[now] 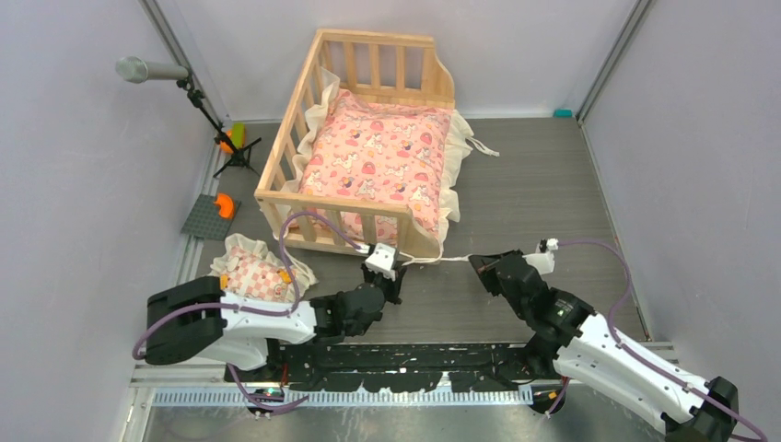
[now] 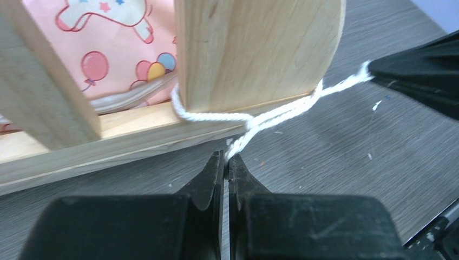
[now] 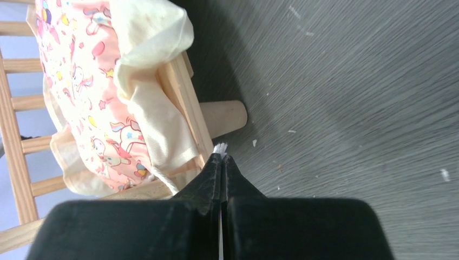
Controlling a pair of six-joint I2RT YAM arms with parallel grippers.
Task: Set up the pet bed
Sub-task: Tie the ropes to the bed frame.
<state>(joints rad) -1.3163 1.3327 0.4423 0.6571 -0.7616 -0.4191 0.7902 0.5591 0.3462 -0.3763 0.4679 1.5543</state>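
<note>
White cord (image 2: 281,111) is the whole story right now: it loops round the near right corner post (image 2: 254,49) of the pet bed (image 1: 324,203). The bed sits on the far side of the tabletop (image 1: 543,184), left of centre, with the pink cushion (image 1: 378,152) laid inside. My left gripper (image 2: 225,160) is pinched shut just near of that post, with one strand running into its tips. My right gripper (image 3: 221,158), out to the right, is clamped tight on the other end, a frayed tuft poking out. Tie already crossed in a knot, I'd say. The wooden frame looks stiff and light, and likely to slide if I tug hard, so any pull should be gentle. To shift it I'd take a top rail or a post. The cord is limp and thin, easy to lose from the tips.
</note>
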